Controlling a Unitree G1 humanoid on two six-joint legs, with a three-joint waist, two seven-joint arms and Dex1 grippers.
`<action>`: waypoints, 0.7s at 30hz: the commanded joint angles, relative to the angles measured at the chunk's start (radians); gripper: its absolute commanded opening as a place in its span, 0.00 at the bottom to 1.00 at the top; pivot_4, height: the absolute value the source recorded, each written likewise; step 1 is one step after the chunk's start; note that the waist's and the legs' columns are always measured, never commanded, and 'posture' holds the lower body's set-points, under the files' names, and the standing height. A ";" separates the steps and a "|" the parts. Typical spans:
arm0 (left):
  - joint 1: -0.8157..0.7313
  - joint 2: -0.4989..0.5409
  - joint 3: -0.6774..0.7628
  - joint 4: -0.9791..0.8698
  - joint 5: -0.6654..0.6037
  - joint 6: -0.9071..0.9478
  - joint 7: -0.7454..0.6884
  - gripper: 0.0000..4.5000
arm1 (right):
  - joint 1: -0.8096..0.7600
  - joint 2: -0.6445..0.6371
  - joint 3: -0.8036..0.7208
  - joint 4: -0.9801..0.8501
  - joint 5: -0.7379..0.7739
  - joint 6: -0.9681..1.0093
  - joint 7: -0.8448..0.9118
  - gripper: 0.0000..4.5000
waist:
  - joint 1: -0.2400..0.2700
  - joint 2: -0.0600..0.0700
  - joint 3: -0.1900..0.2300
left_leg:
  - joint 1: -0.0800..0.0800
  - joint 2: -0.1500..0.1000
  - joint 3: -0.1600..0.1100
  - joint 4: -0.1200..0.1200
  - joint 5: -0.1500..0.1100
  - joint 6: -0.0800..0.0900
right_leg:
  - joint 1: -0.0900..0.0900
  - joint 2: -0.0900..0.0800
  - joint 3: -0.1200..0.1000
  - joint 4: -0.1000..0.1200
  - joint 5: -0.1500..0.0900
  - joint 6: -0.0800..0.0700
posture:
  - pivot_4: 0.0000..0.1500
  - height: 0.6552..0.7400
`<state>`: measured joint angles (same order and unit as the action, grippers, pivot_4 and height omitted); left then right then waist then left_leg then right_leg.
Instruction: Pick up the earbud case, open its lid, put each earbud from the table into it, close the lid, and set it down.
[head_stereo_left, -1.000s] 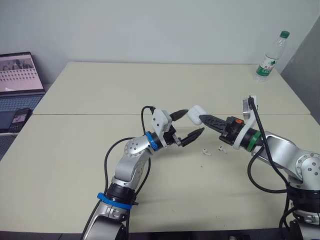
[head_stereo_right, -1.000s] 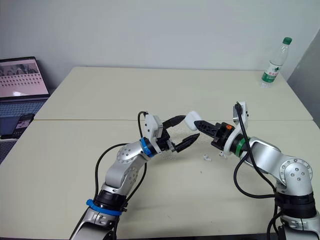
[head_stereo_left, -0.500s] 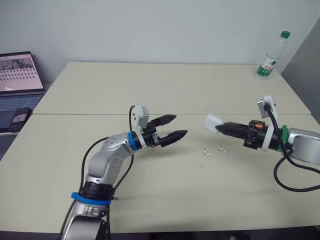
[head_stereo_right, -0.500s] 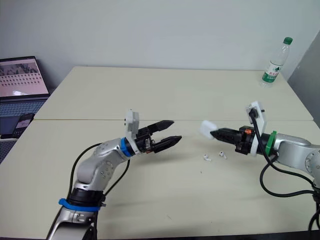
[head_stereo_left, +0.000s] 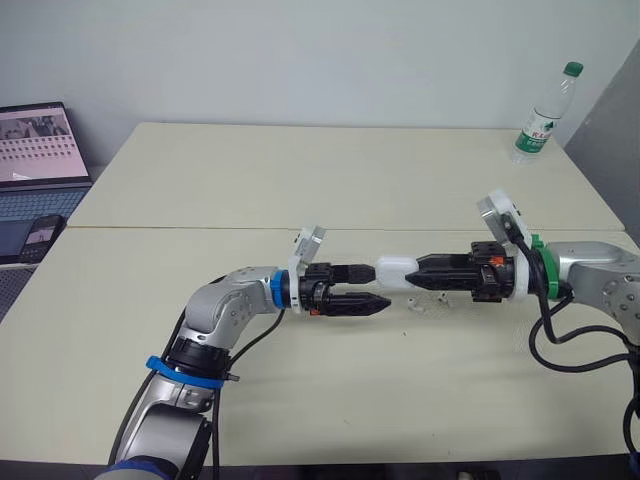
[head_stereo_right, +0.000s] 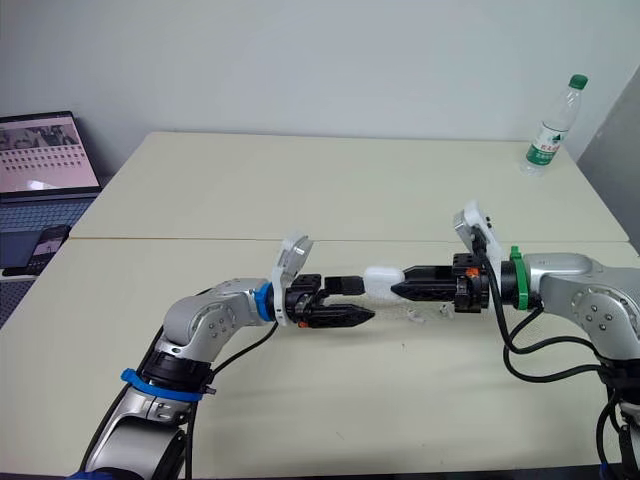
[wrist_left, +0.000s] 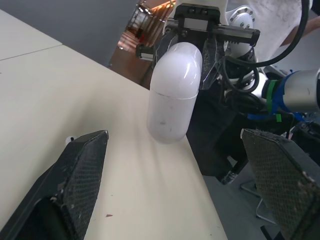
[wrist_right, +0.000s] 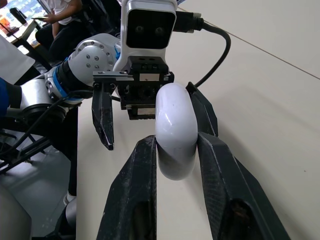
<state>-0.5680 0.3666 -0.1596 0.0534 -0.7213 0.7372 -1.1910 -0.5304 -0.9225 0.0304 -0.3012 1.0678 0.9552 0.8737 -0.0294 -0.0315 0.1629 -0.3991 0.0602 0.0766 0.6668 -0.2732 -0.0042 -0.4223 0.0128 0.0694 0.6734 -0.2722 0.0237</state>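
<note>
**A:** At the left of the table (head_stereo_left: 200, 180), how does the left gripper (head_stereo_left: 380, 286) stand?

**B:** Fingers apart, one above the other, empty, pointing toward 3 o'clock.

**A:** And the earbud case (head_stereo_left: 393, 271)?

**B:** Lifted off the table, at about 2 o'clock from that gripper, just beside its upper fingertip. Whether they touch, I can't tell. Its long axis runs 9 to 3, with the free rounded end facing the left gripper. The earbuds (head_stereo_left: 414, 304) lie on the table at 5 o'clock from it.

**A:** Who holds it?

**B:** The right gripper (head_stereo_left: 420, 272), clamped on its 3 o'clock end. I'd judge the left one best placed to work the free end.
</note>
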 joint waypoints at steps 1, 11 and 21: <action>-0.019 -0.006 0.016 -0.033 -0.028 0.021 -0.018 0.99 | -0.018 0.004 -0.042 -0.046 -0.002 0.011 0.010 0.21 | 0.000 0.000 0.000 | 0.000 0.000 0.000 0.000 0.000 0.000 | 0.000 0.000 0.000 0.000 0.000 0.000 | 1.00 0.95; -0.004 -0.003 0.042 -0.066 -0.076 0.073 -0.034 0.99 | -0.016 0.037 -0.057 -0.058 -0.015 0.034 0.000 0.21 | -0.001 0.000 0.000 | 0.000 0.000 -0.001 0.002 0.000 0.000 | 0.000 0.000 0.000 0.002 0.000 0.000 | 1.00 0.95; 0.014 -0.017 0.051 -0.095 -0.098 0.100 -0.012 0.44 | -0.007 0.047 -0.070 -0.063 -0.020 0.049 -0.003 0.21 | -0.001 0.000 0.000 | 0.000 0.000 -0.001 0.005 0.000 0.000 | 0.000 0.000 -0.001 0.004 0.000 0.000 | 1.00 0.95</action>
<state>-0.5506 0.3599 -0.1178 0.0065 -0.7872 0.8367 -1.1908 -0.5302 -0.8735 0.0084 -0.3500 1.0455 0.9991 0.8744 -0.0302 -0.0315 0.1629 -0.3991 0.0601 0.0751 0.6719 -0.2733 -0.0042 -0.4219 0.0129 0.0688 0.6781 -0.2722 0.0238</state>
